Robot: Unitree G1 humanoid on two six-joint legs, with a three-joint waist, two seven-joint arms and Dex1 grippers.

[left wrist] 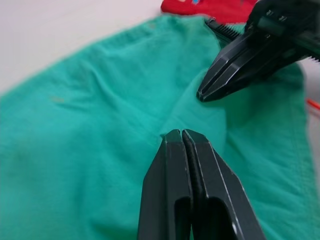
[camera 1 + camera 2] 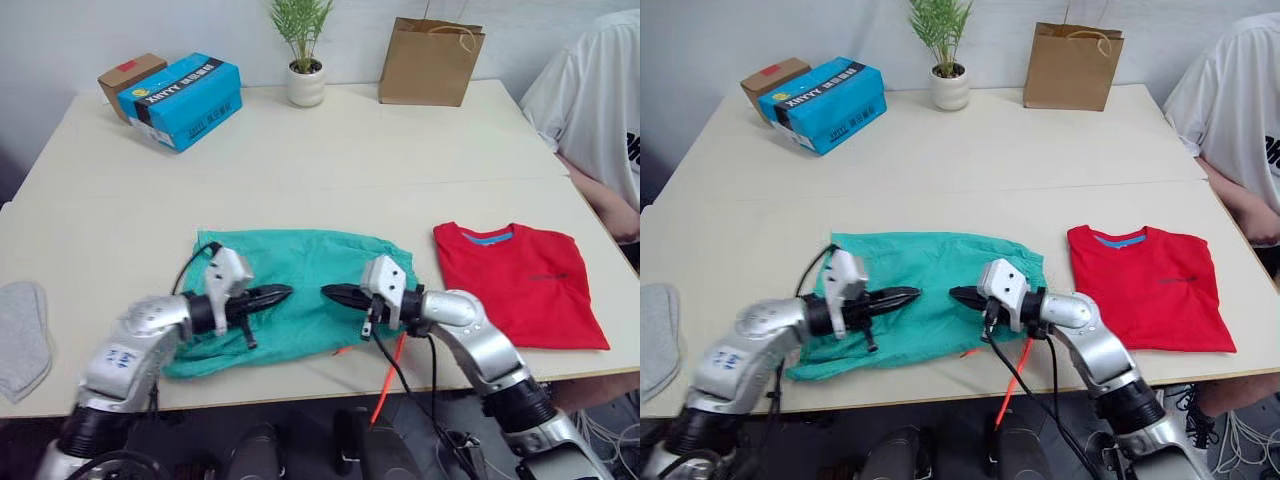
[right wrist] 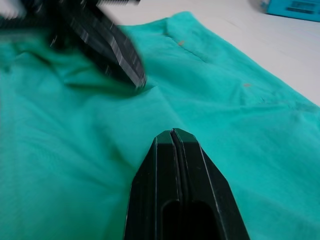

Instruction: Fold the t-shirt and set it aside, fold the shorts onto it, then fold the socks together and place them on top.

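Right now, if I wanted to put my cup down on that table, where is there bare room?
The widest bare stretch lies between the shorts in front and the blue box, plant pot and paper bag at the back. A narrow strip separates the shorts from the red t-shirt. The front middle is crowded: both grippers, left and right, hang over the shorts.

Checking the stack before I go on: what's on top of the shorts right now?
No garment lies on the shorts. Both shut claws, left and right, point at each other over their middle. The t-shirt lies apart beside them.
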